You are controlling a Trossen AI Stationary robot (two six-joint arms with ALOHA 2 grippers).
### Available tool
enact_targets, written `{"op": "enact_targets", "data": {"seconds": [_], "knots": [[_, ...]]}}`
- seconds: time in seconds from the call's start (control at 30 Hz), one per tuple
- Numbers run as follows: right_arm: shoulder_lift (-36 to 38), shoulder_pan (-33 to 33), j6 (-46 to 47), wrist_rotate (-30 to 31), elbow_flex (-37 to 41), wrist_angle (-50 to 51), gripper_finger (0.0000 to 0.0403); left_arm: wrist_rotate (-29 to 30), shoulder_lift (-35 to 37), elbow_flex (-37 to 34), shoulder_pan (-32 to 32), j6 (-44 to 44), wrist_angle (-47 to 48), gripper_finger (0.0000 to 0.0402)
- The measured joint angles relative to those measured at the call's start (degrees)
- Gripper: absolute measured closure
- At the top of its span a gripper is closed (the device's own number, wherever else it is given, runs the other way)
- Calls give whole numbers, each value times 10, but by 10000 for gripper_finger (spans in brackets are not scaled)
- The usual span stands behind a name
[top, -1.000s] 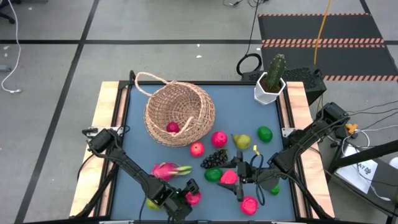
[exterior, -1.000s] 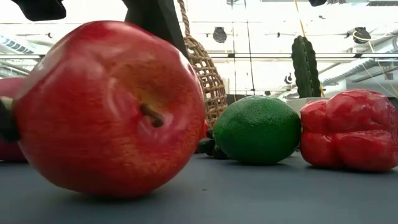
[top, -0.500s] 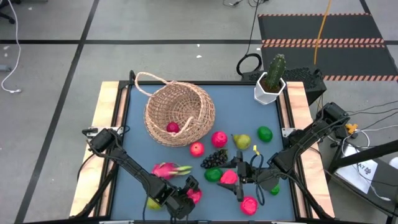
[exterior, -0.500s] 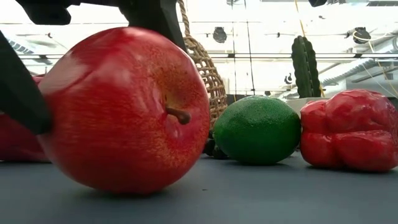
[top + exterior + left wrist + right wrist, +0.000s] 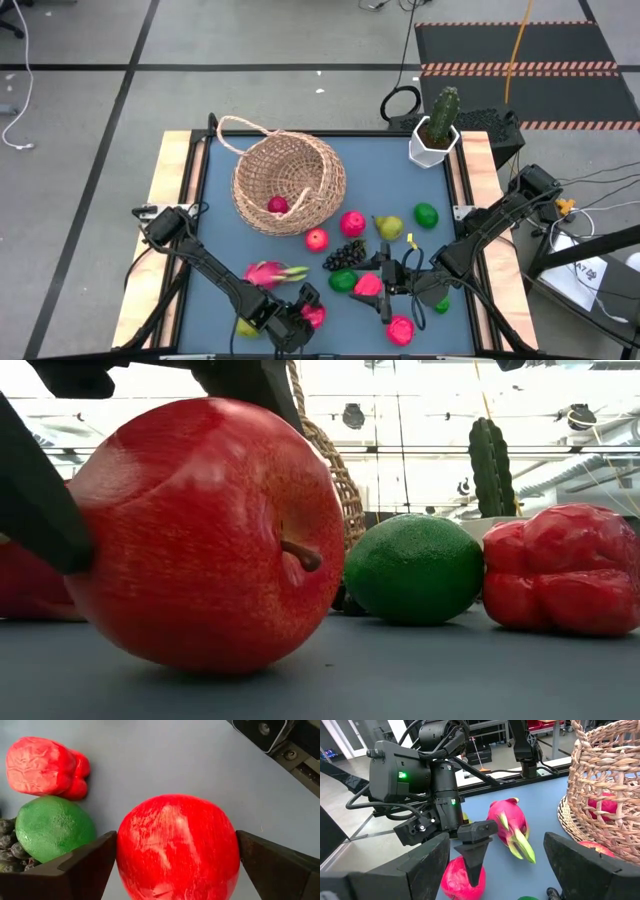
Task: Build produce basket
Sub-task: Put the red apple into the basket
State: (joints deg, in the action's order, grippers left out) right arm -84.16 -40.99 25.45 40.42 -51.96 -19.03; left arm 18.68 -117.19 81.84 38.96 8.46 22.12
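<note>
Down front, left jaws [image 5: 175, 865] wide around the red apple [image 5: 177, 847]; right jaws [image 5: 495, 870] open, empty.

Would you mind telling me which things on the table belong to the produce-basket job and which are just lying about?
Belongs to the job:
basket, one red fruit already inside
red apple, between the open left gripper fingers
dragon fruit
lime
grape bunch
pear
right gripper, open, waiting over a red fruit

Just lying about:
cactus in its white pot
</note>
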Motion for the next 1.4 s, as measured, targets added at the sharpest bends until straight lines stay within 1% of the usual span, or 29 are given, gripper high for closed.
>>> {"op": "enact_targets", "data": {"seconds": [0.17, 0.23, 0.3, 0.43, 0.53, 0.63, 0.87, 1.1, 1.3, 1.4], "knots": [[0, 0, -1, 0, 0, 0, 85, 0, 0, 0, 0, 0, -1, 49], [0, 0, -1, 0, 0, 0, 85, 0, 0, 0, 0, -2, -1, 56], [0, 0, -1, 0, 0, 0, 85, 0, 0, 0, 0, -3, -2, 56], [0, 0, -2, 0, 0, 0, 85, 2, 8, 0, 3, -5, -2, 36], [0, 0, -2, 0, 0, 0, 85, 3, 27, 0, 6, -5, -6, 27], [0, 0, -8, 0, 0, 0, 85, 12, 54, 0, 6, -4, -14, 30], [0, 0, -31, 0, 0, 0, 85, 65, 134, 0, 3, 5, -9, 47], [0, 0, -104, 0, 0, -31, 85, 111, 228, 0, 2, 5, -9, 33], [11, 0, -146, -1, 0, -43, 85, 142, 304, 0, 6, -2, -12, 41], [19, 0, -164, -2, 0, -42, 85, 144, 332, 0, 9, -13, -10, 43]]}}
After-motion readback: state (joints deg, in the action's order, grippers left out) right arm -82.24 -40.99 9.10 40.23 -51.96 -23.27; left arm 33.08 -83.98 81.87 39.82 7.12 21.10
